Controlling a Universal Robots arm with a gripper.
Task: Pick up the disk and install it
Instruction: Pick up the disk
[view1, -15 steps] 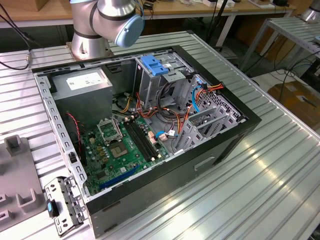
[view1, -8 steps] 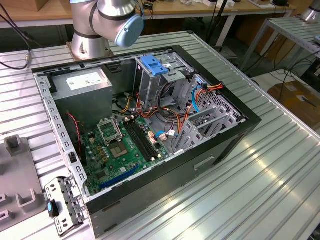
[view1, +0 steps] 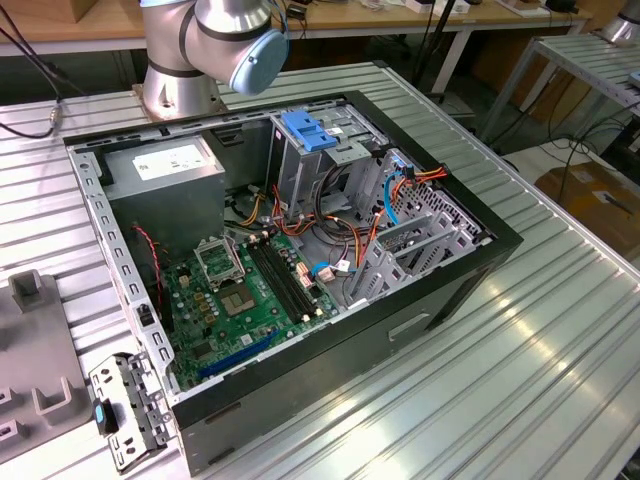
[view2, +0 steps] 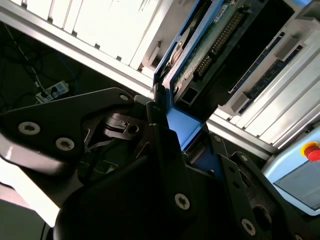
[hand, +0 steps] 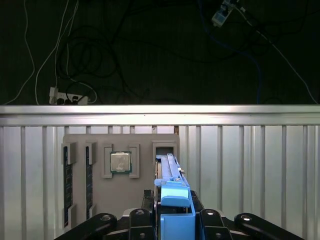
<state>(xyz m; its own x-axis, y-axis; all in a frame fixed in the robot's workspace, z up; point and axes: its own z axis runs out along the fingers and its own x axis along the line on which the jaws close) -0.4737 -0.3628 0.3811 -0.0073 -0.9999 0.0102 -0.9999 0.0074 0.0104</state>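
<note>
The disk (hand: 169, 170) is held on edge above the grey tray (hand: 142, 150), blue plastic rail towards the camera. In the second wrist view the disk's (view2: 200, 55) green circuit-board underside and blue rail show. My gripper (hand: 175, 202) is directly over it, with black fingers on both sides of the blue rail end, and looks shut on it. In the second wrist view the gripper (view2: 177, 125) has one finger pressed against the blue rail. The disk is lifted from its slot.
The tray also holds a processor chip (hand: 120, 162) and memory sticks (hand: 67, 180). In the exterior view an open computer case (view1: 300, 260) lies on the ribbed metal table, with a grey drive cage capped in blue (view1: 305, 130). The table edge (hand: 160, 112) is just beyond the tray.
</note>
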